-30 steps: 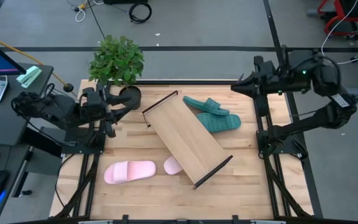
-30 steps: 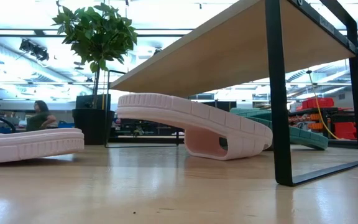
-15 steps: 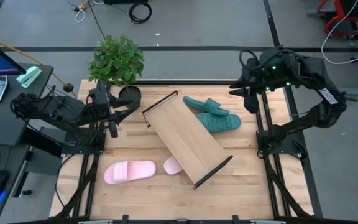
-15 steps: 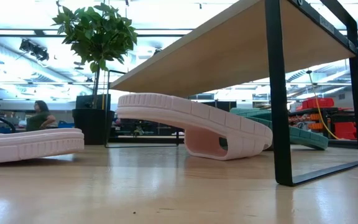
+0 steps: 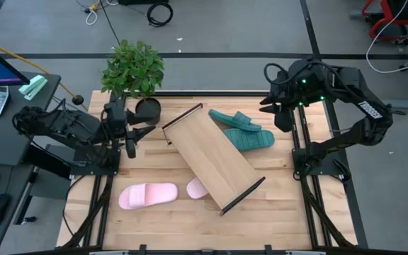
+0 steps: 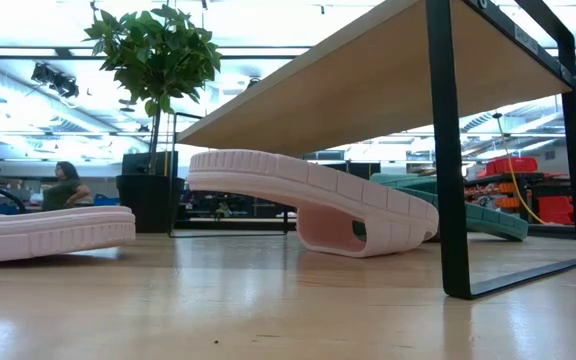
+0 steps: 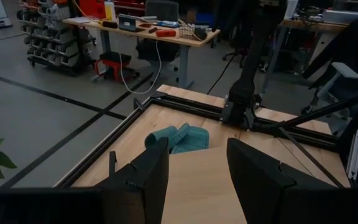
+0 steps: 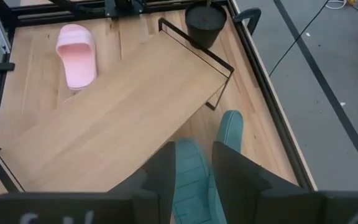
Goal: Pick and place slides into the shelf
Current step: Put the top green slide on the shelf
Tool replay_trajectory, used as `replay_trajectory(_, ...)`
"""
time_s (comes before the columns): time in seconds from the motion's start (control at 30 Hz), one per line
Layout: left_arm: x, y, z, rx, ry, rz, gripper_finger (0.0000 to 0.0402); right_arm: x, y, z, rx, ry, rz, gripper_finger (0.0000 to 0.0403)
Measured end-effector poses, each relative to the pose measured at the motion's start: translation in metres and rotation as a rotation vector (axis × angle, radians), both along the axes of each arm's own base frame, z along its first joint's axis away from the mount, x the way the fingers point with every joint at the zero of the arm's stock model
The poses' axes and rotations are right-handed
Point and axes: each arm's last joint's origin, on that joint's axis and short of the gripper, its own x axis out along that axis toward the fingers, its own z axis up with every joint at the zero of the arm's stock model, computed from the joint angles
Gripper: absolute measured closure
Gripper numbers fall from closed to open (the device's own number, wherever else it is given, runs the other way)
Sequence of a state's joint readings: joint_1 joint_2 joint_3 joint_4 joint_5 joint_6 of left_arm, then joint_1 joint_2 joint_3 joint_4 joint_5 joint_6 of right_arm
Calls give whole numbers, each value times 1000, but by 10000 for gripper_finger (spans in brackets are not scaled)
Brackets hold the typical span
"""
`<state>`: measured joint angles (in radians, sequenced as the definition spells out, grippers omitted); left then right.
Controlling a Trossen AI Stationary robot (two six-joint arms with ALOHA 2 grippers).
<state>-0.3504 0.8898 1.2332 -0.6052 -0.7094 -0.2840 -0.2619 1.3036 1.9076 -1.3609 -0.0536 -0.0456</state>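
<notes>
The shelf (image 5: 213, 159) lies slantwise across the middle of the table, its board raised on black end bars (image 6: 448, 160). Two teal slides (image 5: 243, 130) lie side by side on the table at its far-right side. One pink slide (image 5: 148, 195) lies near the left edge. The other pink slide (image 6: 308, 205) sits partly under the shelf's near end. My right gripper (image 8: 194, 167) is open and tipped down, hovering above the teal slides (image 8: 194, 177). My left gripper (image 7: 197, 174) is open at the table's left, beside the plant pot, pointing at the shelf.
A potted plant (image 5: 134, 71) stands at the table's far-left corner, close to the left gripper. Black frame rails (image 5: 303, 170) run along both sides of the table. Bare wood (image 5: 289, 212) lies at the near right.
My right arm has come down a little and tipped its gripper downward toward the teal slides. My left gripper has edged slightly toward the shelf. The slides and the shelf have stayed put.
</notes>
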Motion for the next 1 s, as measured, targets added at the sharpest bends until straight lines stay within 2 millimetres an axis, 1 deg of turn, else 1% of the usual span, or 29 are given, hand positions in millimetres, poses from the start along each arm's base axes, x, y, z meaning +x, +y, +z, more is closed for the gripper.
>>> replay_trajectory(0.17, 0, 0, 0, -1, 0, 0, 232, -3, 0, -1, -6, 27, -2, 291)
replay_trajectory(0.27, 0, 0, 0, 2, 1, 0, 234, -3, -4, -12, -43, 104, -40, 290)
replay_trajectory(0.43, 0, 0, 0, 6, 3, -1, 234, -3, -15, -49, -22, 220, -85, 291)
replay_trajectory(0.67, 0, 0, -1, 10, 14, -1, 241, 3, -23, -106, 10, 293, -111, 290)
replay_trajectory(0.83, 0, 0, -1, 11, 16, -1, 239, 10, -25, -146, 6, 371, -76, 290)
replay_trajectory(1.0, 0, 0, -1, 11, 17, -1, 246, 15, -26, -175, 2, 393, -15, 289)
